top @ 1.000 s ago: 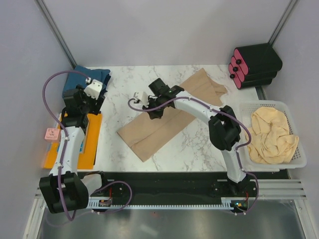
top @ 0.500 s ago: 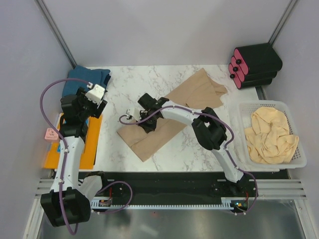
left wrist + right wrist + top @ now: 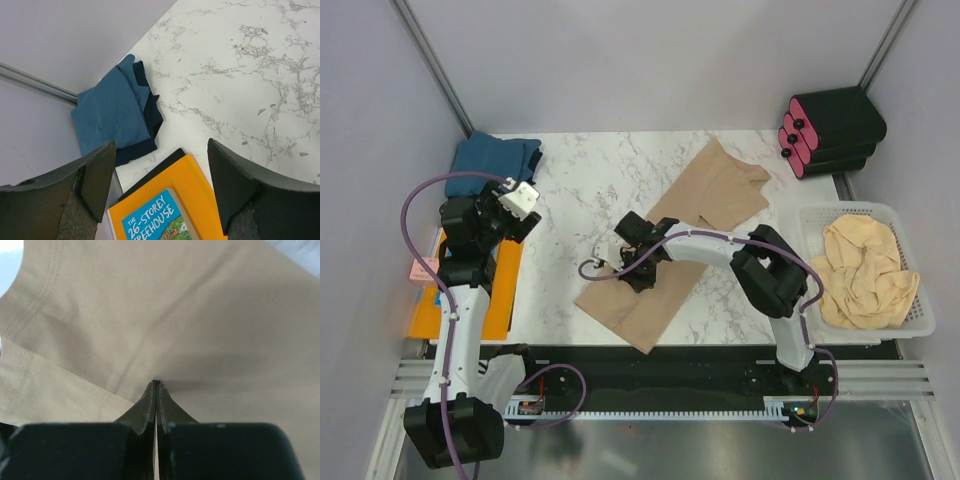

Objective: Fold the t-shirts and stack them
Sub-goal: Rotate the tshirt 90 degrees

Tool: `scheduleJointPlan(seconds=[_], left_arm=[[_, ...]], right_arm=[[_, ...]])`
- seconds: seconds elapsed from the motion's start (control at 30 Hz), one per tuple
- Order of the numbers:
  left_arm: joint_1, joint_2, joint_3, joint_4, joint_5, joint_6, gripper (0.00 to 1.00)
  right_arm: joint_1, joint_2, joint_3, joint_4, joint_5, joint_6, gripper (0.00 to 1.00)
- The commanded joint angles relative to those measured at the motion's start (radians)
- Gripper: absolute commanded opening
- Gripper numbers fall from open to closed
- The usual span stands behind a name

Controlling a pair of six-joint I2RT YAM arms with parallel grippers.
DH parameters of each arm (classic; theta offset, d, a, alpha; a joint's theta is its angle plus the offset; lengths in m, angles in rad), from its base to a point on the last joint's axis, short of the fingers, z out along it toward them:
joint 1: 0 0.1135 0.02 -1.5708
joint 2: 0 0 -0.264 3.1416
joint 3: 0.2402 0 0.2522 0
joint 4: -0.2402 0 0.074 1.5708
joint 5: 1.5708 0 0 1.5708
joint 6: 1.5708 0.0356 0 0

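Observation:
A tan t-shirt (image 3: 705, 195) lies folded lengthwise as a long diagonal strip across the middle of the marble table. My right gripper (image 3: 638, 268) is shut on a pinch of it near its lower end; in the right wrist view the fingertips (image 3: 156, 385) meet with tan cloth (image 3: 165, 315) between them. A folded teal-blue t-shirt (image 3: 498, 158) sits at the back left corner and also shows in the left wrist view (image 3: 112, 112). A crumpled pale beige t-shirt (image 3: 865, 270) lies in the basket. My left gripper (image 3: 523, 220) is open and empty, over the book's far edge (image 3: 160, 150).
An orange-and-blue picture book (image 3: 500, 290) lies at the left edge, also in the left wrist view (image 3: 170, 210). A white basket (image 3: 920, 322) stands at the right. A black-and-pink object (image 3: 830, 130) sits at the back right. A small pink item (image 3: 423, 268) lies left of the book.
My right gripper has dragged the tan shirt's lower end toward the near edge, shifting the whole strip. My left arm has barely moved.

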Motion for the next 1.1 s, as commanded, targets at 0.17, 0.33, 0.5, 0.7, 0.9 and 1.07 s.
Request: scheduleJointPlan(seconds=[0.17,0.33,0.5,0.7,0.9,1.07], left_arm=[[0.005,0.003,0.004,0.004,0.109,0.072,0.81],[0.005,0.009,0.001,0.007,0.140,0.056,0.81],[0.003,-0.011,-0.030,0.009,0.185,0.066,0.80],[-0.003,-0.016,-0.042,-0.009,0.221,0.066,0.80],[-0.009,-0.013,-0.042,-0.026,0.220,0.090,0.80],[-0.010,-0.016,-0.041,-0.037,0.206,0.113,0.80]], right_arm=[[0.026,-0.240,-0.329,-0.264,0.016,-0.019,0.00],[0.027,-0.384,-0.318,-0.274,0.078,-0.048,0.07],[-0.026,-0.459,-0.104,-0.170,0.180,-0.001,0.08],[-0.229,-0.304,0.068,0.060,0.409,0.087,0.00],[-0.450,-0.038,0.287,0.062,0.434,0.122,0.00],[-0.557,0.112,0.439,0.062,0.429,0.126,0.00]])
